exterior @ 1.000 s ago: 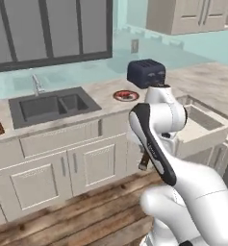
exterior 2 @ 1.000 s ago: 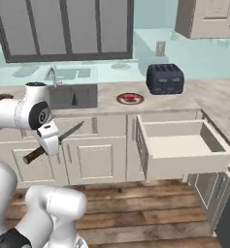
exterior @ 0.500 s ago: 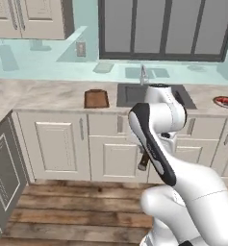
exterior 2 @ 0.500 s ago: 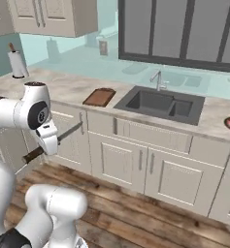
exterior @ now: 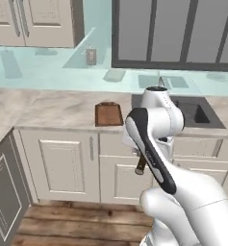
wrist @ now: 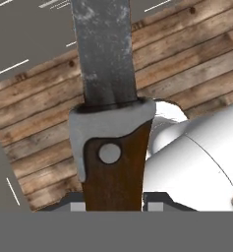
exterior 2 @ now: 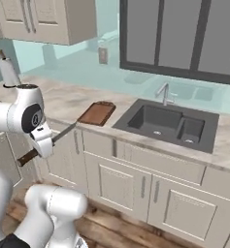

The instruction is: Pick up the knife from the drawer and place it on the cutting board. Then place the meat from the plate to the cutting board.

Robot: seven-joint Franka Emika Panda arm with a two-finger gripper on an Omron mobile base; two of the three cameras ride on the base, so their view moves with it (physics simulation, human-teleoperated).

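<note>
Kitchen w/ cream cabinets [exterior 2: 136, 189], marbled beige counter [exterior: 53, 108], dark sink [exterior 2: 167, 123] w/ faucet [exterior 2: 163, 93] under a big window, wood plank floor [wrist: 196, 64] below.

Pincer [exterior 2: 42, 145] sits low in front of the cabinet fronts, under counter height, closed tight on the knife [exterior 2: 48, 143]. Right base view: brown handle sticks out down-left of the pincer, grey blade runs up-right from it twd the counter edge, tip just short of the cutting board [exterior 2: 97, 113]. Hand view: knife [wrist: 110, 123] runs straight up from the pincer [wrist: 113, 206], brown handle w/ a pale rivet at the bottom, grey bolster, then blade, floor planks behind it. Left base view: handle end [exterior: 140, 166] pokes out below the arm; rest of knife hidden by the arm.

Cutting board lies flat on the counter, above & beyond the pincer, up-right of the blade tip in right base view; sink further right of it. In left base view the board [exterior: 108, 114] is up-left of the pincer, sink [exterior: 197, 113] behind the arm. Paper towel roll [exterior 2: 8, 71] stands on the counter above the pincer, far left.
</note>
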